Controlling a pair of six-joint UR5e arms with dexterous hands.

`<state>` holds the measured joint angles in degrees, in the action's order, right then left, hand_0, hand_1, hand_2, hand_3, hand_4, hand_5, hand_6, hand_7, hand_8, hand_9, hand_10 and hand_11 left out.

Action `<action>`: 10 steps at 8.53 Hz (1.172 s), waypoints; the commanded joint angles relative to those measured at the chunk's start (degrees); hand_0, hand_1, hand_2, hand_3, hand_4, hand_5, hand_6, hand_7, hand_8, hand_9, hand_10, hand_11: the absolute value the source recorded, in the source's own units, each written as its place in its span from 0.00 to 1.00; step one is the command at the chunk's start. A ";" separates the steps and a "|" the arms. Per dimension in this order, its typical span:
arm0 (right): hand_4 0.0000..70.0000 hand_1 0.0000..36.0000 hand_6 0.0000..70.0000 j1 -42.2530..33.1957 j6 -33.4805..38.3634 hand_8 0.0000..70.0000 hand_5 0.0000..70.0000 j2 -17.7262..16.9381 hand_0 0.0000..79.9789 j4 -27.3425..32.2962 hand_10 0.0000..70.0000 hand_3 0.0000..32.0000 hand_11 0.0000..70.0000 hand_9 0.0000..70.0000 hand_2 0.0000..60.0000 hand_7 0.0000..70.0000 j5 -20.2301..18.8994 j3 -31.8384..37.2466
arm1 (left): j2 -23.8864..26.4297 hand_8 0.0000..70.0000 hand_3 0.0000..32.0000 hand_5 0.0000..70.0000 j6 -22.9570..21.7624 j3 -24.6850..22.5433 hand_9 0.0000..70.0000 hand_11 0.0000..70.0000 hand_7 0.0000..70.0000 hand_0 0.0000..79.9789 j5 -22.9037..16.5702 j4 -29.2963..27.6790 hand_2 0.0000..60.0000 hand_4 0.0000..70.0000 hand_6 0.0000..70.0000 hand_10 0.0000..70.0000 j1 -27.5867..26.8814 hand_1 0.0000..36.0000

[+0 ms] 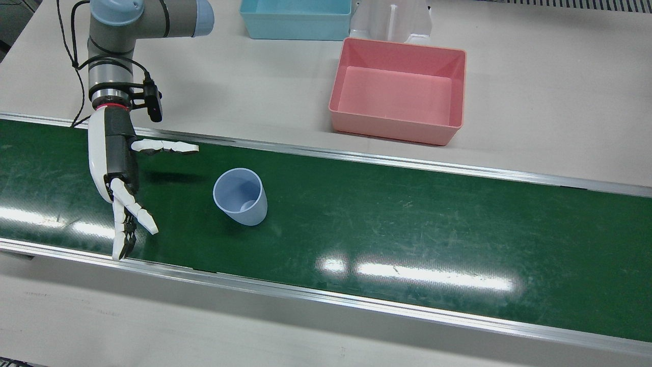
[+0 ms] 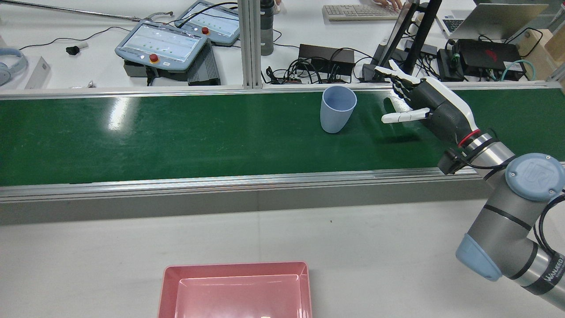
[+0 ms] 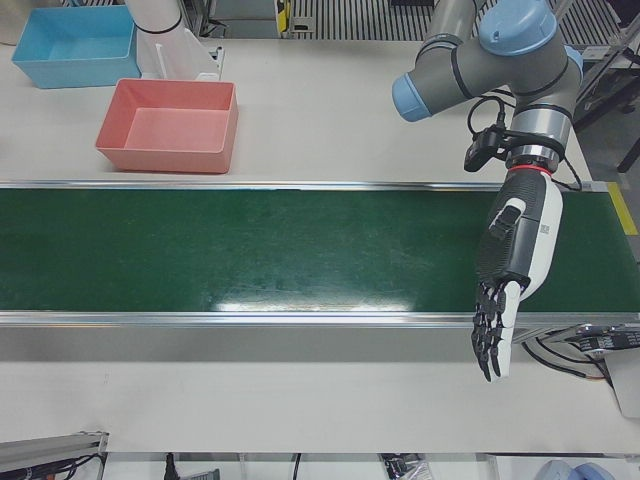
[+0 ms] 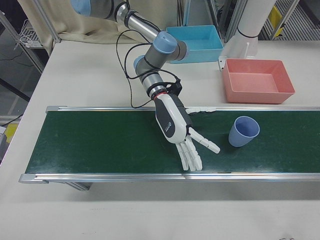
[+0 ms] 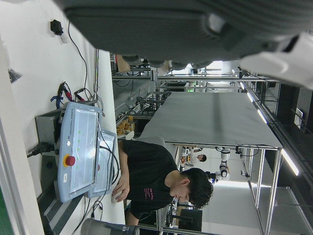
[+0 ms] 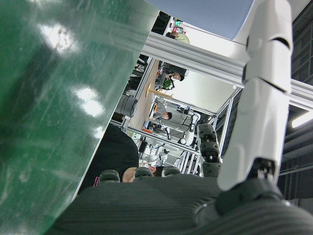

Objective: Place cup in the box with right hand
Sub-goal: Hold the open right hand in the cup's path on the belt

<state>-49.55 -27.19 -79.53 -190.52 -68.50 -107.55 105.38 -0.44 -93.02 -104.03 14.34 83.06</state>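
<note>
Two arms work a pale desk (image 1: pixel 535 76) crossed by a glossy, scuffed green belt (image 1: pixel 407 224) with metal rails. A pink plastic box (image 1: pixel 402 92), rectangular and empty, sits on the desk beyond the belt. Right hand (image 1: pixel 119 173) hovers over the belt with fingers (image 1: pixel 133 216) spread wide, holding nothing, apart from the smooth, tapered pale-blue cup (image 1: pixel 240 197) upright beside it. Left hand (image 3: pixel 510 270) hangs fingers straight, empty.
</note>
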 commanded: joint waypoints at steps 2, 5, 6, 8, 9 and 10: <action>0.00 0.64 0.00 0.95 0.03 0.00 0.08 0.07 0.64 0.06 0.00 0.00 0.00 0.00 0.13 0.00 0.56 0.93 | 0.00 0.00 0.00 0.00 0.00 -0.05 0.00 0.00 0.00 0.00 -0.03 0.07 0.00 0.00 0.00 0.00 0.00 0.00; 0.00 0.64 0.00 0.86 0.03 0.00 0.08 0.16 0.64 0.06 0.00 0.00 0.00 0.00 0.14 0.00 0.65 0.93 | 0.00 0.00 0.00 0.00 0.00 -0.05 0.00 0.00 0.00 0.00 0.06 -0.01 0.00 0.00 0.00 0.00 0.00 0.00; 0.00 0.64 0.00 0.77 0.11 0.00 0.08 0.07 0.64 -0.03 0.00 0.00 0.00 0.00 0.14 0.00 0.65 0.93 | 0.00 0.00 0.00 0.00 0.00 -0.05 0.00 0.00 0.00 0.00 0.06 -0.01 0.00 0.00 0.00 0.00 0.00 0.00; 0.00 0.64 0.00 0.86 0.20 0.00 0.08 0.07 0.64 0.06 0.00 0.00 0.00 0.00 0.14 0.00 1.43 0.93 | 0.00 0.00 0.00 0.00 0.00 -0.05 0.00 0.00 0.00 0.00 0.06 -0.01 0.00 0.00 0.00 0.00 0.00 0.00; 0.00 0.64 0.00 0.86 0.12 0.00 0.08 0.07 0.64 0.06 0.00 0.00 0.00 0.00 0.14 0.00 1.35 0.93 | 0.00 0.00 0.00 0.00 0.00 -0.05 0.00 0.00 0.00 0.00 0.06 -0.01 0.00 0.00 0.00 0.00 0.00 0.00; 0.00 0.64 0.00 0.86 0.12 0.00 0.08 0.07 0.64 -0.03 0.00 0.00 0.00 0.00 0.14 0.00 1.44 0.93 | 0.00 0.00 0.00 0.00 0.00 -0.05 0.00 0.00 0.00 0.00 0.06 -0.01 0.00 0.00 0.00 0.00 -0.09 0.00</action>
<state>-48.72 -27.05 -79.44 -190.48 -67.33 -106.61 105.38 -0.44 -93.08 -103.98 14.35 83.06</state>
